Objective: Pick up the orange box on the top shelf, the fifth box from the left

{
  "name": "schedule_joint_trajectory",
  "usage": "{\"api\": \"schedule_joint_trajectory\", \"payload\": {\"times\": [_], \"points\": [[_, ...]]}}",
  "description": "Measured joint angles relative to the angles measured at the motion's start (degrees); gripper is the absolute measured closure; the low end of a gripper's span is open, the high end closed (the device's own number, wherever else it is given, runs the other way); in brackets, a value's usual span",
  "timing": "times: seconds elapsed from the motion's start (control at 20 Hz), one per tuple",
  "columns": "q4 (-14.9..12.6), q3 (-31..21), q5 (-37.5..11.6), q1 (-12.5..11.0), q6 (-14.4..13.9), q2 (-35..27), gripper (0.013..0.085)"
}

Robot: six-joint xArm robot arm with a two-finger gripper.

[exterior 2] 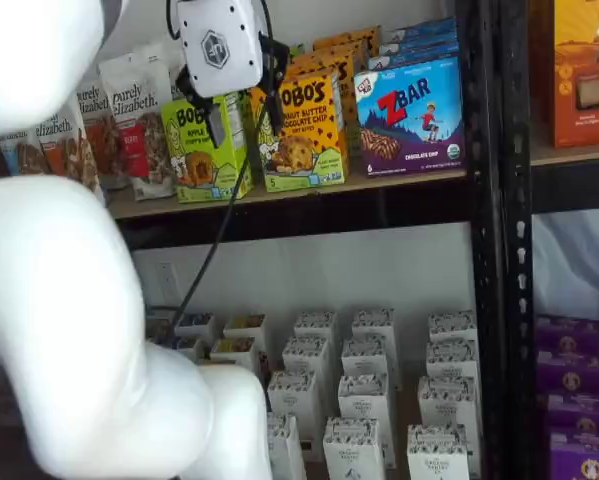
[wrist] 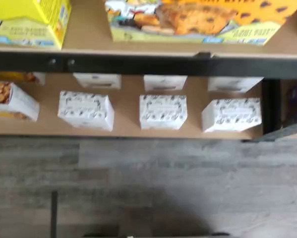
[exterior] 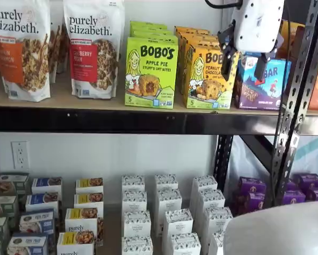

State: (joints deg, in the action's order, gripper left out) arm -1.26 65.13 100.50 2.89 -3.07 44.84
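The orange box, a Bobo's peanut butter chocolate chip carton, stands at the front of a row on the top shelf. It has the lime-green Apple Pie box on one side and the blue ZBar box on the other. It also shows in a shelf view and in the wrist view. My gripper hangs in front of the shelf at box height, its two black fingers apart and empty. In a shelf view the gripper overlaps the gap between the lime-green box and the orange box.
Granola bags stand on the shelf's far side. A black front rail edges the shelf, and black perforated uprights stand beside the ZBar box. White cartons fill the lower level. My white arm blocks part of a shelf view.
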Motion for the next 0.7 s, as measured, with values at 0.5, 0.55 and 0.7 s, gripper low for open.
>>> {"api": "schedule_joint_trajectory", "payload": {"times": [0.5, 0.55, 0.7], "points": [[-1.76, 3.57, -4.9, -3.56, 3.4, -6.63, 0.013], [-1.76, 4.15, -5.14, -4.29, 4.08, -7.45, 0.013], [-2.26, 4.57, -7.58, -5.91, 5.54, -8.63, 0.013]]}}
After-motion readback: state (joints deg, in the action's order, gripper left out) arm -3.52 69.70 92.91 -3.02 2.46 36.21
